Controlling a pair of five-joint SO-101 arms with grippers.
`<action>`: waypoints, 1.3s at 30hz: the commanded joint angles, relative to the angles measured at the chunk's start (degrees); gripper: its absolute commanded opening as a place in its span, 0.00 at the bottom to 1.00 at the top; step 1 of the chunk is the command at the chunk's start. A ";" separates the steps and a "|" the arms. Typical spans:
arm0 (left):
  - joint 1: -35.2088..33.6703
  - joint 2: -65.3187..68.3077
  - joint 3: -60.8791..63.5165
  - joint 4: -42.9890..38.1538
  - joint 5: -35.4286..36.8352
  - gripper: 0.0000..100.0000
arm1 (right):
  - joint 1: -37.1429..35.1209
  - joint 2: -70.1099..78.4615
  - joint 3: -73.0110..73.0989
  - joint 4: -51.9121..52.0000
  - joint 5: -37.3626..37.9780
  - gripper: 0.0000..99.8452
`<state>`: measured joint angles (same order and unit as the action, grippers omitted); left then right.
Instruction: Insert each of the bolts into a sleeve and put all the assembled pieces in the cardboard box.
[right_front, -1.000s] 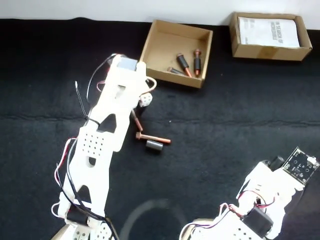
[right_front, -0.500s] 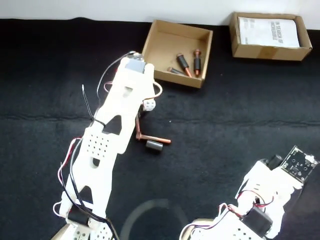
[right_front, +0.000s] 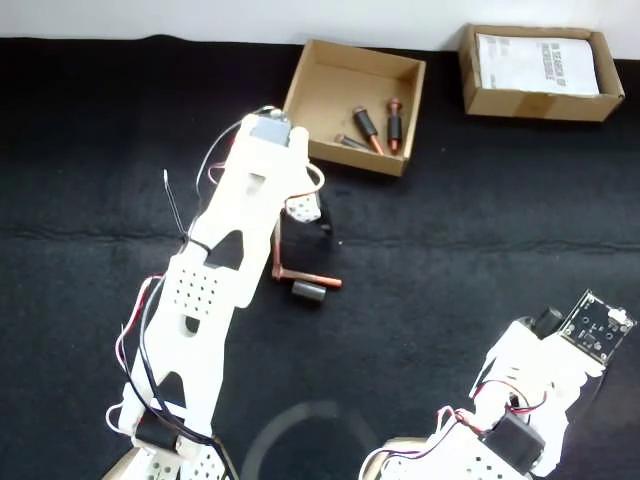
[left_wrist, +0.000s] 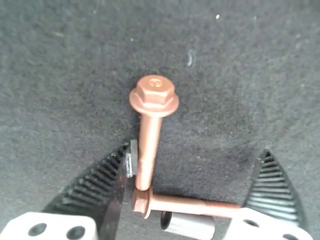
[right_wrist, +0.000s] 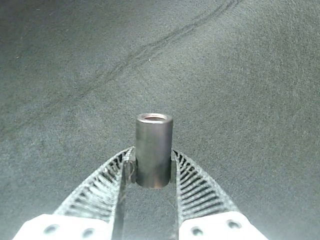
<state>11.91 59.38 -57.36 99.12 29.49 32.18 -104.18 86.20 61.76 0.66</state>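
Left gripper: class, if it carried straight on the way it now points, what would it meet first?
Probably the copper bolt standing between the open fingers of the left gripper, then the black mat under it; depth is unclear.

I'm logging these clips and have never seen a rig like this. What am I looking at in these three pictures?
Two small white robot arms stand at a black-covered table. One picture looks down from above; the other two come from cameras on each arm's wrist. The left arm is stretched toward the cardboard box, which holds bolts already in sleeves. The left gripper is open, with a copper bolt standing on the table between its fingers. A second bolt and a loose sleeve lie close by. The right gripper is shut on another sleeve.
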 joint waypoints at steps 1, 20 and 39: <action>-1.80 -0.40 -2.15 -2.73 -0.44 0.36 | -0.66 -0.75 -0.13 -1.10 0.62 0.01; -4.09 5.41 -1.71 -6.24 -6.77 0.01 | -0.57 -0.75 0.31 -3.30 0.62 0.01; -3.47 -4.18 -32.31 0.44 -20.22 0.01 | -28.79 -0.75 3.65 -14.90 0.18 0.01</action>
<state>7.43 60.35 -80.31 96.57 12.79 10.55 -104.18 90.07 48.04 0.66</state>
